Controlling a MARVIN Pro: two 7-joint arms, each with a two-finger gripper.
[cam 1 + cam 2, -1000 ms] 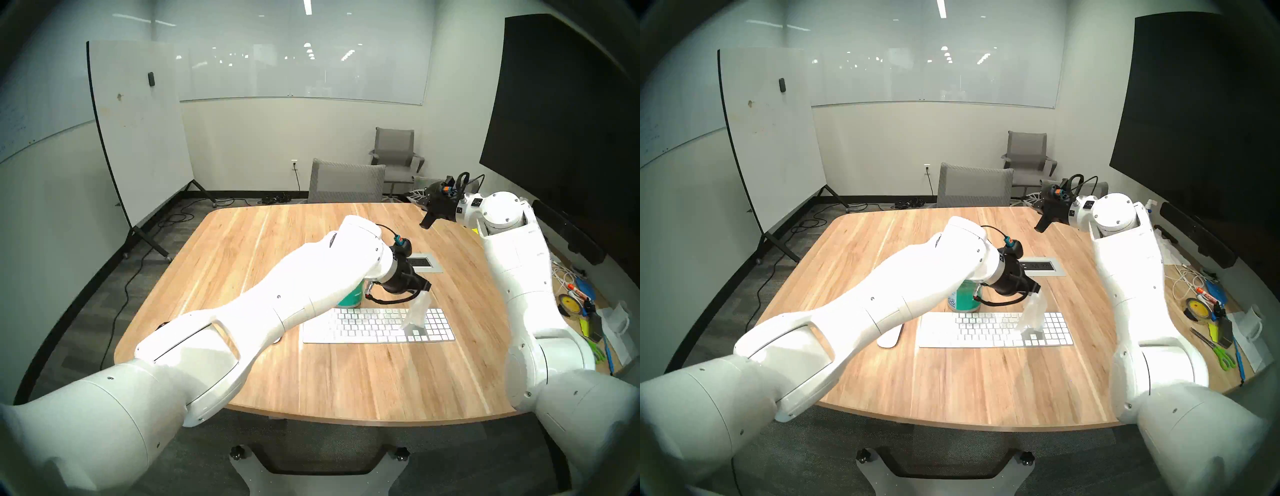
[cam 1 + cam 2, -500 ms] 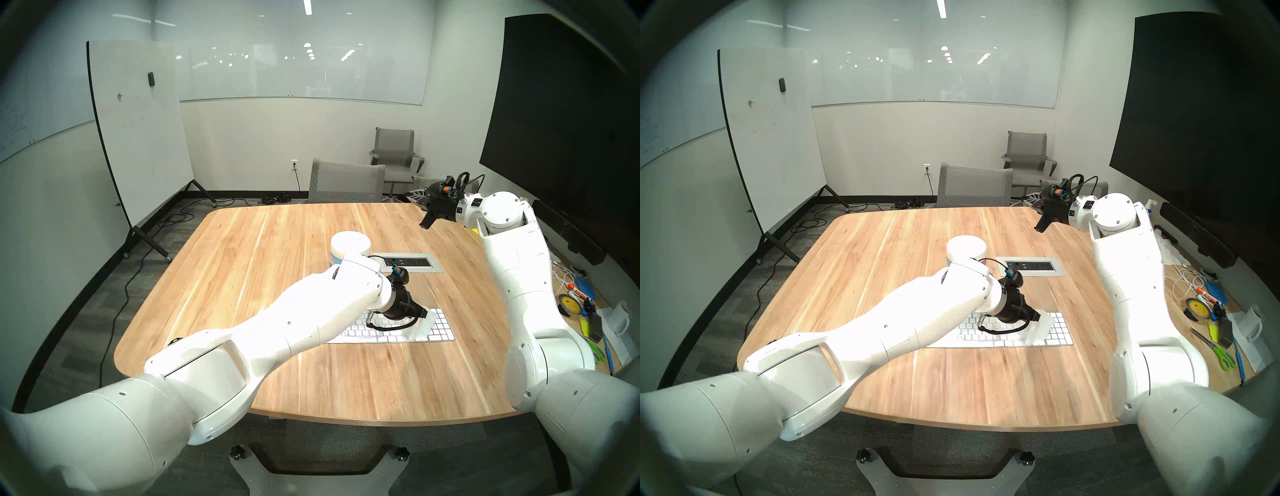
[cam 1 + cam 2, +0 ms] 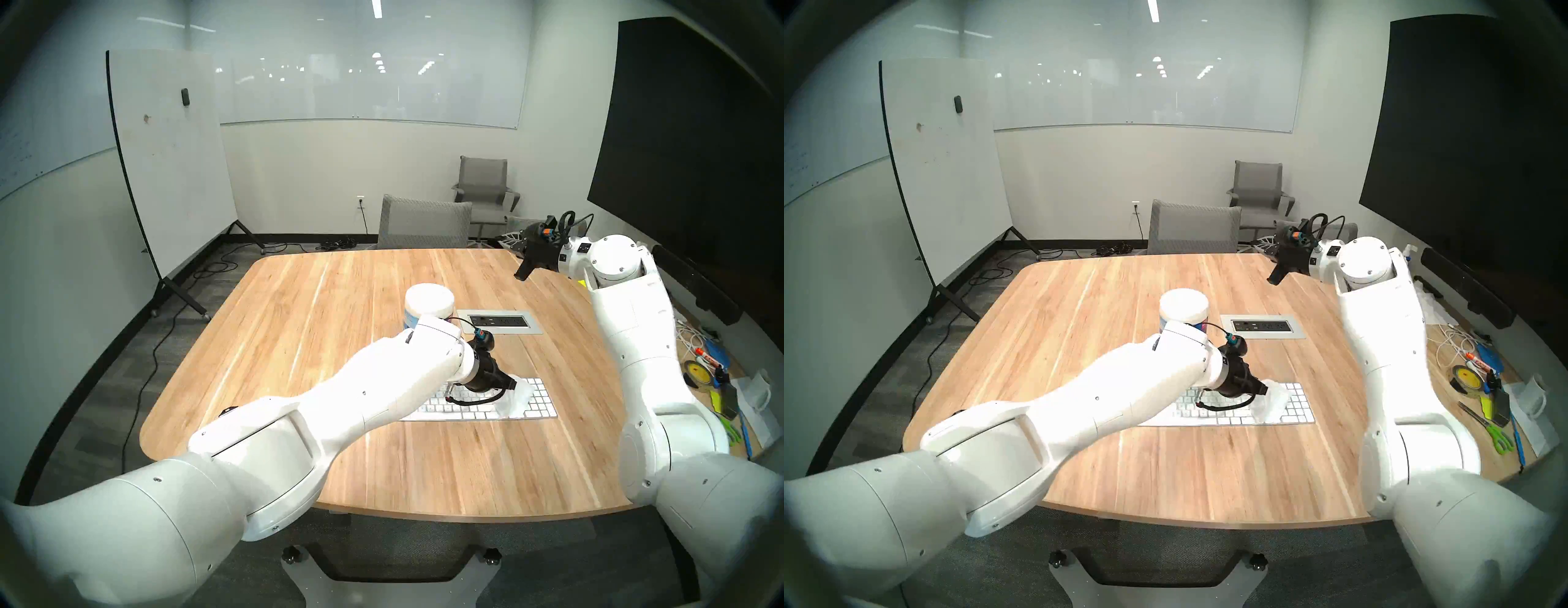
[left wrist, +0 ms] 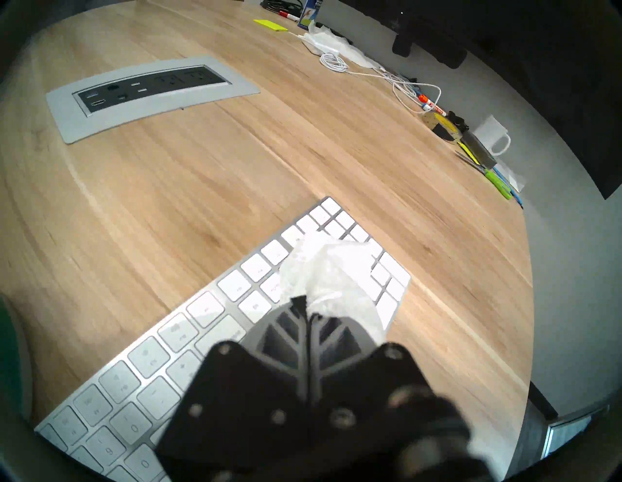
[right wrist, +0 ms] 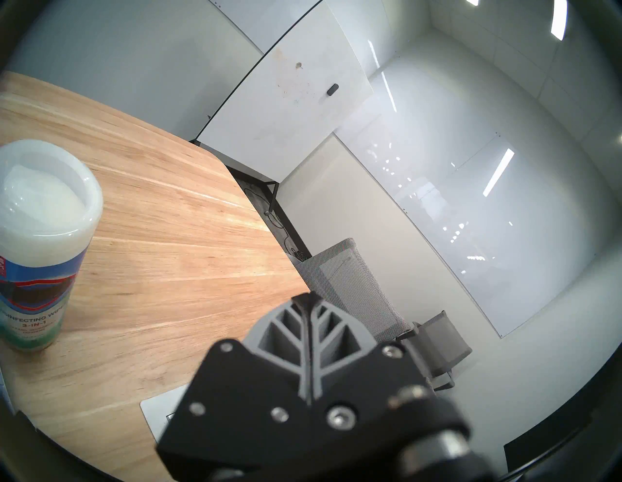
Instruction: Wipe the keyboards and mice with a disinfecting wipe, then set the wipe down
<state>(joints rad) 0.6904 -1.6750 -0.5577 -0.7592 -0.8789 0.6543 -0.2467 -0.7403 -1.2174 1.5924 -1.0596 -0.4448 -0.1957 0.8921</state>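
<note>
The white keyboard [image 3: 539,403] [image 3: 1297,407] [image 4: 141,370] lies on the wooden table, its left part hidden behind my left arm. My left gripper [image 3: 514,385] [image 3: 1267,388] [image 4: 304,303] is shut on the white disinfecting wipe [image 3: 518,400] [image 3: 1274,402] [image 4: 333,272], which lies bunched on the keys near the number pad. My right gripper [image 3: 521,273] [image 3: 1274,278] [image 5: 308,298] hangs shut and empty above the table's far right. The mouse is hidden from view.
A wipes canister [image 3: 428,306] [image 3: 1183,309] [image 5: 37,242] stands behind my left wrist. A grey power outlet panel [image 3: 500,323] [image 4: 151,94] is set in the table beyond the keyboard. Cables, tape, scissors and a mug [image 4: 493,138] crowd the right edge.
My left arm came almost straight down, lowering the hanging wipe onto the keyboard's right part, where it now lies bunched. The canister's lid has come into sight. The right arm has not moved.
</note>
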